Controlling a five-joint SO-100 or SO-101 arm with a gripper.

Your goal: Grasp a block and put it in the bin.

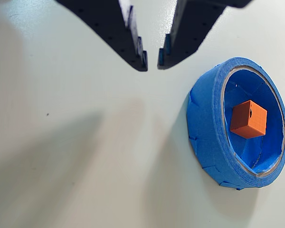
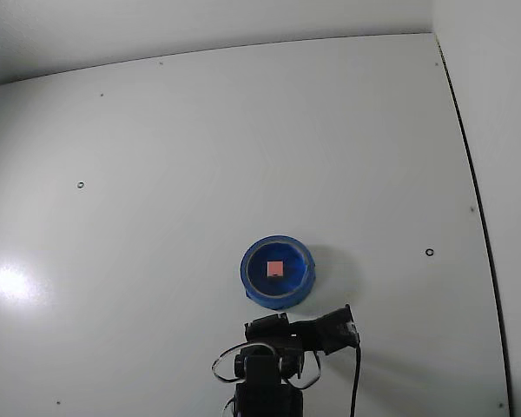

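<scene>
Small orange-red cube [image 1: 248,118] sat inside round blue tape-wrapped bin [image 1: 206,123]; dark fingers [image 1: 137,50] empty, tips nrly closed, above white tabletop [image 1: 61,142] beside bin.

Looks like a lab/test bench: bare white table [image 2: 200,156] with small holes, white walls, cabled arm [image 2: 269,382] at 6 o'clock.

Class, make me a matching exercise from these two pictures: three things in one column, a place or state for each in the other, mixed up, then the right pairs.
Things:
1. block
2. bin
3. gripper

Places or states:
A. empty, fingertips slightly apart, to the left of the bin in the wrist view
B. lies inside the blue ring
C. stands on the white table

Pairs: 1-B, 2-C, 3-A
</scene>
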